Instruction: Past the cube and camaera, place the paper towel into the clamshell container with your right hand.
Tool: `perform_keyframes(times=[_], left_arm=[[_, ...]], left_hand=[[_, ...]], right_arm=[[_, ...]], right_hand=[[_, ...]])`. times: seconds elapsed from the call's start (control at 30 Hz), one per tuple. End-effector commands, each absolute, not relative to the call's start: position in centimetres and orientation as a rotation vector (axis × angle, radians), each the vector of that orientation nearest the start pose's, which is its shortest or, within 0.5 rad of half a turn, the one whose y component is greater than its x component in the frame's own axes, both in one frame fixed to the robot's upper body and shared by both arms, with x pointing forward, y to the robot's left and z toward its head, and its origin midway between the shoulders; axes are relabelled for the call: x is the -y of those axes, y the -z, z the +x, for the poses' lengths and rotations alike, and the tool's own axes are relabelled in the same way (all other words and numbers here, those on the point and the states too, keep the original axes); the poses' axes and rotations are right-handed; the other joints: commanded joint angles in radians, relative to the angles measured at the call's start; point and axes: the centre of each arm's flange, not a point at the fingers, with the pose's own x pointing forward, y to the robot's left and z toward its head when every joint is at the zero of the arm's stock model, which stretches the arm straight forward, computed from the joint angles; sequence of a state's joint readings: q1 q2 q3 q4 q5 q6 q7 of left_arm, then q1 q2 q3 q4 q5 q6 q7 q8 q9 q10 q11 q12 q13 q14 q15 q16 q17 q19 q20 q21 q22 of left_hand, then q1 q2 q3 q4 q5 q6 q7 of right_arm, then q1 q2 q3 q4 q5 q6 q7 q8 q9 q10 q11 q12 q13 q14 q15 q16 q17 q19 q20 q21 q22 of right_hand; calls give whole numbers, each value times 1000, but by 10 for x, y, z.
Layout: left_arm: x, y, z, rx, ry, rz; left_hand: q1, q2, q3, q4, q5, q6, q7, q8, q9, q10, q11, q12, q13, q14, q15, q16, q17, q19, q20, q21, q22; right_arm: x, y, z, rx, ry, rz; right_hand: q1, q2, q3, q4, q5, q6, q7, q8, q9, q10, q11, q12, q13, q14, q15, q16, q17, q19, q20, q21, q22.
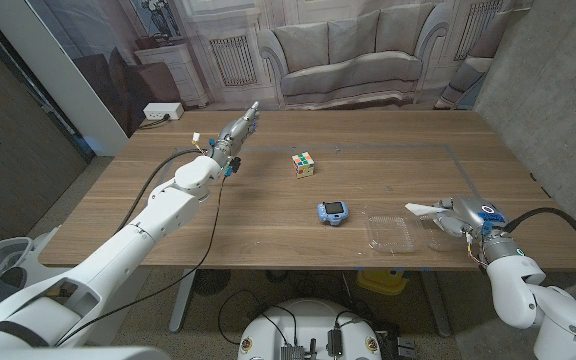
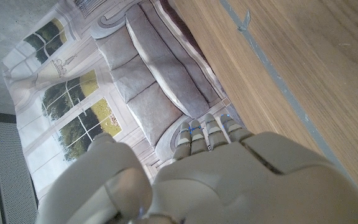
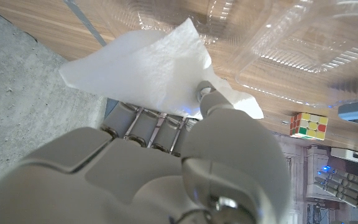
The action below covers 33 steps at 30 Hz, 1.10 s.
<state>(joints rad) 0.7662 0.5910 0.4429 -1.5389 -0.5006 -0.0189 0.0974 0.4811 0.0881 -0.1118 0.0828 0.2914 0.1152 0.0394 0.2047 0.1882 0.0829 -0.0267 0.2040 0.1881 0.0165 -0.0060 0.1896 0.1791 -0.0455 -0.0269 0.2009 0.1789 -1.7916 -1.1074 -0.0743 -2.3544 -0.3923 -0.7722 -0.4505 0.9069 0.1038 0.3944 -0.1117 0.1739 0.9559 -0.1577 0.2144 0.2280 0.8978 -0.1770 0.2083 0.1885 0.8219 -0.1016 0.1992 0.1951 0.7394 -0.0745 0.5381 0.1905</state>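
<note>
Right hand [image 1: 460, 217] pinches the paper towel [image 1: 424, 208] between thumb and fingers, just beside the open clamshell container [image 1: 393, 232], at its right-hand half. Towel sheet hangs loose past the fingers (right wrist view shows it draped over the clear plastic). Risk: the container is light and could skid or flip shut if the hand nudges its rim; the towel may cling to the fingertips on release. Cube [image 1: 303, 164] and camera [image 1: 332, 212] lie well clear. Left hand [image 1: 236, 132] spread, idle.
</note>
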Motion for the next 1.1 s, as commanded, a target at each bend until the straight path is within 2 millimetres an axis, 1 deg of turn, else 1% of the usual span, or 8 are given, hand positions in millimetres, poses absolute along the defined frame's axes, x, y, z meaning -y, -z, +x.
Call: perform_keyframes(times=[0.03,0.33,0.43,0.7,0.83,0.93,1.0,1.1], left_arm=[[-242,-33,638,560,213,194],[-242,-35,641,559,215,196],[-242,-35,642,558,216,195],[-242,-35,644,556,218,193],[-242,-34,645,554,220,192],[-242,-34,644,554,220,196],[-242,-34,644,555,221,195],[-242,-34,644,555,219,194]], left_hand=[[1,6,-6,3,1,10,2,-3,2,12,-1,1,5,7,1,-1,4,-4,2,0,2],[1,7,-8,3,1,10,3,-3,2,12,-2,1,5,7,2,-1,4,-2,4,1,2],[2,8,-8,3,1,11,2,-3,2,12,-1,1,5,7,2,-1,4,-3,5,0,2],[2,8,-9,3,1,11,2,-3,2,11,-2,0,5,7,1,-1,4,-4,6,0,2],[2,9,-10,3,1,11,1,-3,2,12,1,1,5,7,1,-1,4,-4,7,0,2],[3,9,-10,3,1,11,1,-3,2,12,-1,0,5,6,1,-1,4,-4,7,0,2],[3,9,-10,3,1,12,2,-3,2,13,-1,1,5,7,1,-1,4,-5,7,0,2],[3,10,-11,3,1,13,1,-2,2,11,-1,0,5,7,1,-1,4,-5,8,0,2]], right_arm=[[339,127,422,237,401,-1368],[338,128,425,204,404,-1378],[338,127,426,195,401,-1379],[338,126,425,193,398,-1380],[337,125,424,193,396,-1373],[338,125,423,209,395,-1365],[338,125,422,214,392,-1364],[338,125,422,216,388,-1362]], right_hand=[[-35,-22,-21,9,-2,-8,-3,-4,-1,-10,-1,-1,2,-12,-117,-7,2,-10,-130,-7,-1],[-78,-60,-44,13,3,-36,-4,-13,-2,-51,-16,-11,3,-36,-113,-10,1,-34,-114,-24,-2],[-99,-72,-52,17,7,-58,-16,-16,0,-71,-21,-12,3,-59,-109,-13,2,-44,-105,-31,-1],[-159,-109,-80,32,15,-89,-20,-19,3,-108,-27,-12,5,-89,-101,-13,4,-65,-91,-46,-1],[-194,-126,-95,43,22,-110,-14,-22,2,-138,-13,-14,7,-105,-93,-13,4,-74,-84,-54,-1],[-242,-147,-117,61,29,-128,-15,-23,1,-146,-13,-9,8,-117,-84,-11,5,-83,-78,-63,-1],[-272,-161,-131,72,35,-136,-12,-23,0,-155,3,-8,9,-120,-84,-9,5,-84,-76,-67,-1],[-301,-177,-147,82,44,-155,-13,-25,-1,-169,2,-7,9,-132,-80,-10,5,-92,-71,-75,-1]])
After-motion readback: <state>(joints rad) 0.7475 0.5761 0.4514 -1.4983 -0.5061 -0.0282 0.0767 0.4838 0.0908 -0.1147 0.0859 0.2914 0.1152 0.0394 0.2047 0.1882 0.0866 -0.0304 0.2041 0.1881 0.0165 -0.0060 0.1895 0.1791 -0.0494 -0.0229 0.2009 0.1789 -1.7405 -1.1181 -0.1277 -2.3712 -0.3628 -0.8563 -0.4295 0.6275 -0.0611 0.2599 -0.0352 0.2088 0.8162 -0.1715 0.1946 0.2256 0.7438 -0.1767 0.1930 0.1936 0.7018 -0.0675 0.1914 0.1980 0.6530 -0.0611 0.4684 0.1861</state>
